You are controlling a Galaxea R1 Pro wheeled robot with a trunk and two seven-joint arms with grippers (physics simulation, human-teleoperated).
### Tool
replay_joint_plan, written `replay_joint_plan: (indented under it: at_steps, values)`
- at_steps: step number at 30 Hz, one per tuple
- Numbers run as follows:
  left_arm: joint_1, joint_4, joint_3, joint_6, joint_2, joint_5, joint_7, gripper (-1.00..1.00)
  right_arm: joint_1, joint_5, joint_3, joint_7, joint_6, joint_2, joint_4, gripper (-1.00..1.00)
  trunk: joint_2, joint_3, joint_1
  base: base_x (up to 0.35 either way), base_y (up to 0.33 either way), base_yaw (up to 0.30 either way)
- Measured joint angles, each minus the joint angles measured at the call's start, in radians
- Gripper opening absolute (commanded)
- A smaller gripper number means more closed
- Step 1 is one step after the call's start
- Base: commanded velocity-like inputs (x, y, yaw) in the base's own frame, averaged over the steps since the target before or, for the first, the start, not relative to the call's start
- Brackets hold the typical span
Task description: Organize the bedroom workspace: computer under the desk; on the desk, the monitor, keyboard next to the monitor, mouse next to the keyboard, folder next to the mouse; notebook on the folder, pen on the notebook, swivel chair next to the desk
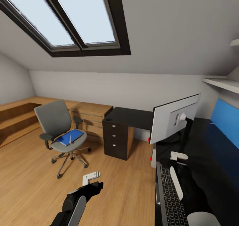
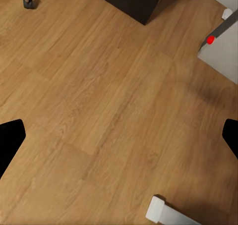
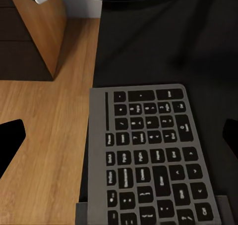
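With its 2 fingers spread and holding nothing, the right gripper [image 1: 179,156] hangs over the keyboard [image 3: 148,160], which lies flush along the front edge of the desk [image 1: 132,116] beside the monitor [image 1: 174,121]. Also spread and unloaded, the left gripper [image 1: 91,178] hangs over bare wood floor [image 2: 99,101], leaving open room between the desk and the swivel chair [image 1: 58,126], whose seat carries the folder [image 1: 69,137] and pen [image 1: 70,138].

The folder [image 1: 69,137] lies on the swivel chair [image 1: 58,126] at eight o'clock, the keyboard [image 1: 171,199] on the desk [image 1: 212,159] at four o'clock.
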Motion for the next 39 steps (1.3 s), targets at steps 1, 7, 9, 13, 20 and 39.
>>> replay_joint_plan:
  at_steps: [1, 7, 9, 13, 20, 39]
  values:
    - [0.000, 0.000, 0.000, 0.000, 0.000, 0.000, 0.000, 1.00, 0.000, 0.000, 0.000, 0.000, 0.000, 0.000, 0.004, 1.00, 0.000, 0.000, 0.000, 0.000, 0.000, 0.000]
    - [0.000, 0.000, 0.000, 0.000, 0.000, 0.001, 0.000, 1.00, 0.000, 0.000, 0.003, 0.006, -0.002, -0.002, 0.033, 1.00, 0.000, 0.000, 0.000, 0.000, 0.000, 0.000]
    - [0.000, 0.001, 0.000, 0.000, 0.000, 0.001, 0.001, 1.00, 0.000, 0.000, 0.004, 0.010, -0.003, -0.002, 0.049, 1.00, 0.000, 0.000, 0.000, 0.000, 0.000, 0.000]
    - [0.000, 0.005, 0.000, 0.000, 0.000, 0.001, 0.002, 1.00, -0.001, 0.001, 0.006, 0.016, -0.004, -0.002, 0.082, 1.00, 0.000, 0.000, 0.000, 0.000, 0.000, 0.000]
    - [0.000, 0.007, 0.000, 0.000, 0.000, 0.001, 0.002, 1.00, -0.020, 0.005, 0.015, 0.019, -0.007, -0.002, 0.139, 1.00, 0.000, 0.000, 0.000, 0.000, 0.000, 0.000]
    - [0.000, 0.010, -0.002, 0.000, -0.001, 0.000, 0.002, 1.00, -0.352, 0.057, 0.076, 0.009, -0.247, -0.027, 0.689, 1.00, 0.000, 0.000, 0.000, 0.000, 0.000, 0.000]
